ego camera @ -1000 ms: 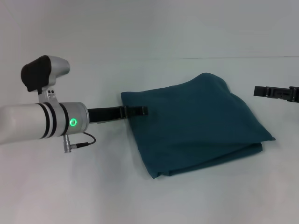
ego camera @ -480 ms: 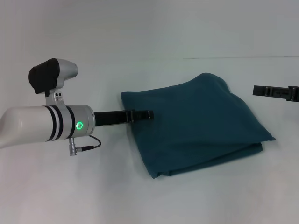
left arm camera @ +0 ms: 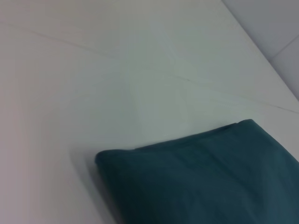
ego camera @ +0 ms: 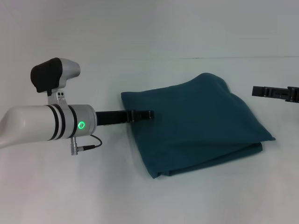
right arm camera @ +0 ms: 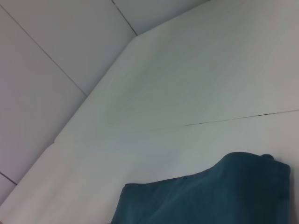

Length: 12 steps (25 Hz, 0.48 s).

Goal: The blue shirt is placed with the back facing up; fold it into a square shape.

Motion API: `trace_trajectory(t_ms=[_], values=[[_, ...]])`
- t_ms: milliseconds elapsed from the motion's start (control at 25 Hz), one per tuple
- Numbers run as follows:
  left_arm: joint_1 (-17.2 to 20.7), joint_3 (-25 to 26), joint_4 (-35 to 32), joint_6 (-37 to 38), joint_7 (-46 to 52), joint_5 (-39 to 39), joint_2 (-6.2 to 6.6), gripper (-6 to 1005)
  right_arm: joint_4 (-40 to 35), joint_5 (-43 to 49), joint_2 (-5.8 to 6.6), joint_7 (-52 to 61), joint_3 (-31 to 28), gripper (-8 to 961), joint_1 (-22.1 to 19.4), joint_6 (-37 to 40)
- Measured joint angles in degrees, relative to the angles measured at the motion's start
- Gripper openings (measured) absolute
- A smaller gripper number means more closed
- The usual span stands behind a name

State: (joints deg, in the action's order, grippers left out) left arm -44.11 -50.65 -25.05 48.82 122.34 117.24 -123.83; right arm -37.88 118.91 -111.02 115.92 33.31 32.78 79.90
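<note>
Dark teal-blue soft-fabric shirt folded into thick, roughly square bundle, plain side up, layered edges showing along near side; lying centre-right on white table. Left gripper reaching in from left on horizontal white arm w/ green light ring, slim black fingers over shirt's left edge, looking pressed together; grip on cloth not discernible. Right gripper hanging at far right, clear of shirt; can't tell if spread or closed.
</note>
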Motion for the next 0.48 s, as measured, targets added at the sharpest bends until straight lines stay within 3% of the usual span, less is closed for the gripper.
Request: trace_trajectory(t_ms=[480], values=[[-0.53,-0.56,0.0,0.22,-0.1,-0.03,-0.09,782,0.0,0.0,0.02,-0.18,-0.02,828,-0.03,-0.09]])
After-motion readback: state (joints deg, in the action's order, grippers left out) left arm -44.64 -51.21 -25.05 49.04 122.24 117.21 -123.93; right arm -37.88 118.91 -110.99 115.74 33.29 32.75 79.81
